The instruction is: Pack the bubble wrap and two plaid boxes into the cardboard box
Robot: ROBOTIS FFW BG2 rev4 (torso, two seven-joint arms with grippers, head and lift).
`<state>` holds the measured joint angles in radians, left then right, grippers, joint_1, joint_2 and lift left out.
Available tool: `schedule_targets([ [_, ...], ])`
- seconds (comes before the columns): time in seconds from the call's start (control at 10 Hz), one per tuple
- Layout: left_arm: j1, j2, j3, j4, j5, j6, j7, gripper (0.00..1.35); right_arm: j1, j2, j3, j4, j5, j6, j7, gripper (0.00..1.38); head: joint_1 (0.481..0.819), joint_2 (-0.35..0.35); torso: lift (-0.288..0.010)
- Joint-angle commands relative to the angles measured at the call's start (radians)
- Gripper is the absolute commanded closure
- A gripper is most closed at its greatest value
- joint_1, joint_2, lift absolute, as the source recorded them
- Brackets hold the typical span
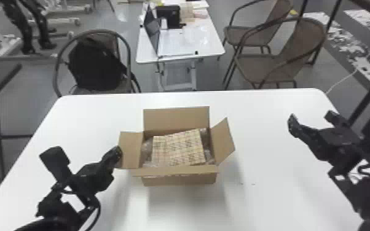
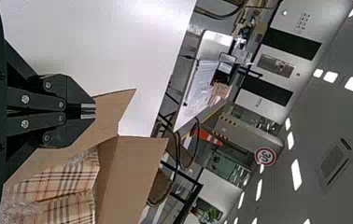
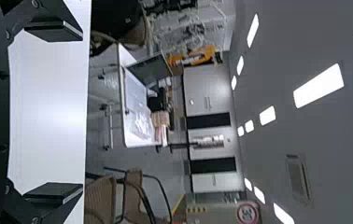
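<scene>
The cardboard box (image 1: 179, 179) stands open mid-table, flaps spread. Inside, two plaid boxes (image 1: 186, 147) lie side by side, with clear bubble wrap (image 1: 147, 149) around them. My left gripper (image 1: 118, 151) is at the outer edge of the left flap. In the left wrist view the left gripper (image 2: 89, 111) is shut, its tips against the cardboard flap (image 2: 111, 109); whether they touch it, I cannot tell. Plaid cloth-like check shows on the boxes (image 2: 72, 179) beside it. My right gripper (image 1: 312, 118) hangs open over the table's right side; the right gripper (image 3: 82, 112) holds nothing.
The white table (image 1: 270, 209) extends around the cardboard box. Beyond its far edge stand a chair with a black bag (image 1: 95, 64), a second table with a laptop (image 1: 153, 27), and brown chairs (image 1: 285, 58) at the right.
</scene>
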<state>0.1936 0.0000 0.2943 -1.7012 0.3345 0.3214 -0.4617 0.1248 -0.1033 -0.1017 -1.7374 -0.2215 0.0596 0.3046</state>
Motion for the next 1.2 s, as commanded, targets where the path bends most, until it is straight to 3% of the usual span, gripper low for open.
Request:
schedule_targets([
  [0.0, 0.0, -0.003, 0.0, 0.0, 0.003, -0.002, 0.0, 1.21, 0.101, 0.027, -0.004, 0.013, -0.012, -0.17, -0.091, 0.16, 0.695, 0.038, -0.071],
  [0.1, 0.001, -0.003, 0.0, 0.0, 0.005, -0.005, -0.002, 1.21, 0.134, 0.05, -0.027, 0.025, -0.01, -0.213, -0.107, 0.16, 0.695, 0.012, -0.071],
  [0.3, 0.003, -0.003, 0.002, 0.002, 0.003, -0.005, -0.002, 1.21, 0.203, 0.042, -0.035, 0.042, -0.004, -0.274, -0.107, 0.16, 0.695, -0.006, -0.071],
  [0.6, 0.007, -0.003, 0.017, 0.006, 0.001, -0.016, 0.014, 1.21, 0.216, 0.054, -0.035, 0.082, -0.015, -0.31, -0.119, 0.16, 0.695, -0.014, -0.071],
  [0.9, 0.001, -0.003, 0.034, 0.032, 0.011, -0.084, 0.081, 1.21, 0.208, 0.054, -0.035, 0.094, -0.024, -0.299, -0.117, 0.16, 0.695, 0.006, -0.071],
  [1.1, 0.015, -0.003, 0.019, 0.034, 0.038, -0.154, 0.176, 1.21, 0.203, 0.054, -0.032, 0.094, -0.024, -0.285, -0.117, 0.16, 0.695, 0.035, -0.071],
])
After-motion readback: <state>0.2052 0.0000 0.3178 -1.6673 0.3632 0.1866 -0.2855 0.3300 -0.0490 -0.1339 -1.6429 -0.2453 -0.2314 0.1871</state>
